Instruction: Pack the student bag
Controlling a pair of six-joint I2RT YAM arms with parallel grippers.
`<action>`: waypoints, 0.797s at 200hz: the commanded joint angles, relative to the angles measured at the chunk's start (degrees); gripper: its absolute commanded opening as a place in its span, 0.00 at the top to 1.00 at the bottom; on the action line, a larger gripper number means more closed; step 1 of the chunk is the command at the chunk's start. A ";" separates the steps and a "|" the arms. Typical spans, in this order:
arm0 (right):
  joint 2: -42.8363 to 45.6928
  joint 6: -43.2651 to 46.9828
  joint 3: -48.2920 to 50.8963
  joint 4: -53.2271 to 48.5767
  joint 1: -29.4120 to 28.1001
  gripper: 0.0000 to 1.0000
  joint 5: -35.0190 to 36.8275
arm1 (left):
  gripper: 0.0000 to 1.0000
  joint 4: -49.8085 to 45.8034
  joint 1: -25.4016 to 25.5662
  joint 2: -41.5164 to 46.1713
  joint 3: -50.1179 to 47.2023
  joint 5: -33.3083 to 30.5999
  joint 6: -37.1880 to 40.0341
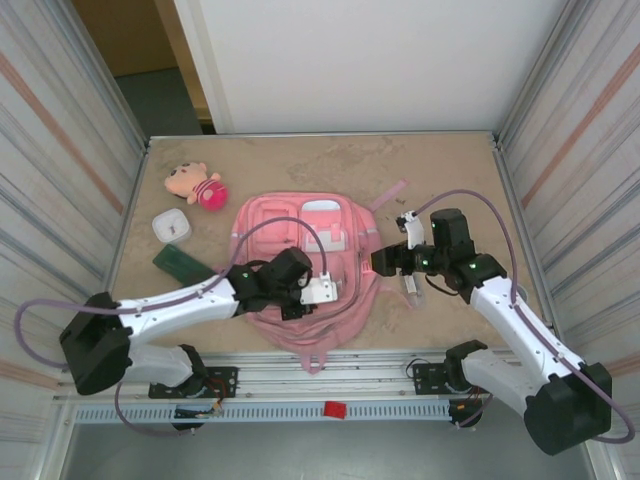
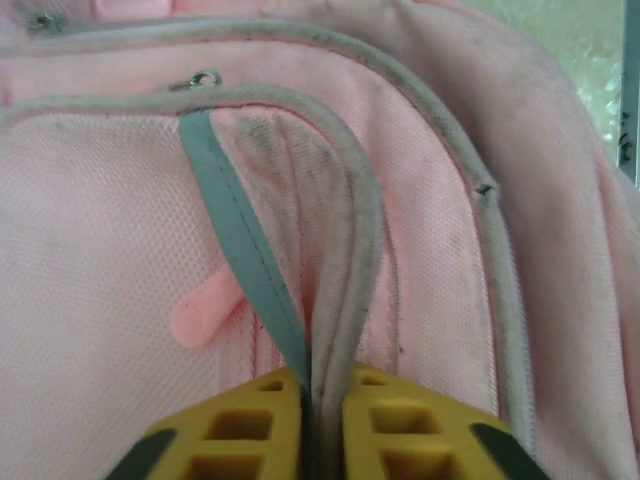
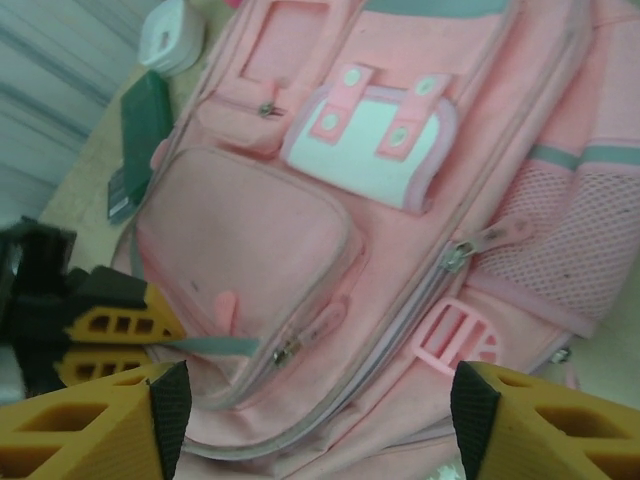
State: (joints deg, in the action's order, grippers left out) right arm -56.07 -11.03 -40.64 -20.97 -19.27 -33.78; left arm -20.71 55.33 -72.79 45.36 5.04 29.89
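From above, the pink student bag (image 1: 262,222) lies flat in the middle of the table (image 1: 450,170), pockets up, with a plush doll (image 1: 198,185), a small white box (image 1: 171,226) and a dark green case (image 1: 182,265) off its left side. The left arm reaches in low from the near left corner, its forearm over the table at the bag's left side and the left gripper (image 1: 318,290) down on the front pocket. The left wrist camera gives the detail that the overhead misses: the yellow fingers (image 2: 250,440) are pressed together, clamped on a grey ribbon (image 2: 245,260) that runs into them beside the pocket's grey-piped edge, with a stubby pink pull (image 2: 205,318) lying just left of it. The right arm bends in from the near right corner, its right gripper (image 1: 382,262) held at the bag's right edge. Its own camera looks along the bag and shows its two fingers (image 3: 530,425) standing wide apart with nothing between them, the white flap pocket (image 3: 370,140), a pink buckle (image 3: 455,340) and a mesh side pocket (image 3: 580,240) beyond, and the left gripper (image 3: 120,330) pinching that ribbon (image 3: 215,346) at the left.
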 commanded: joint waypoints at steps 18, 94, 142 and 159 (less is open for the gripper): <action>-10.52 7.57 -5.32 0.22 3.42 0.25 -18.08 | 1.00 2.89 -9.13 14.26 -1.78 19.14 0.53; -34.26 21.40 -18.14 -4.07 2.92 0.18 -24.31 | 1.00 -6.66 -19.63 20.58 -0.98 28.81 13.97; -43.19 25.63 -21.84 -9.84 0.00 0.17 -23.39 | 1.00 -6.91 -21.03 21.44 -0.72 28.42 14.02; -44.85 27.28 -23.09 -14.45 -0.57 0.18 -22.23 | 1.00 -6.38 -21.25 21.52 -0.89 28.12 13.37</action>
State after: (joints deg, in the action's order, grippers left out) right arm -99.11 11.44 -61.34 -27.66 -18.57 -56.42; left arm -30.87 34.81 -53.89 42.70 30.09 42.46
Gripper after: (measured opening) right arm 0.827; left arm 0.080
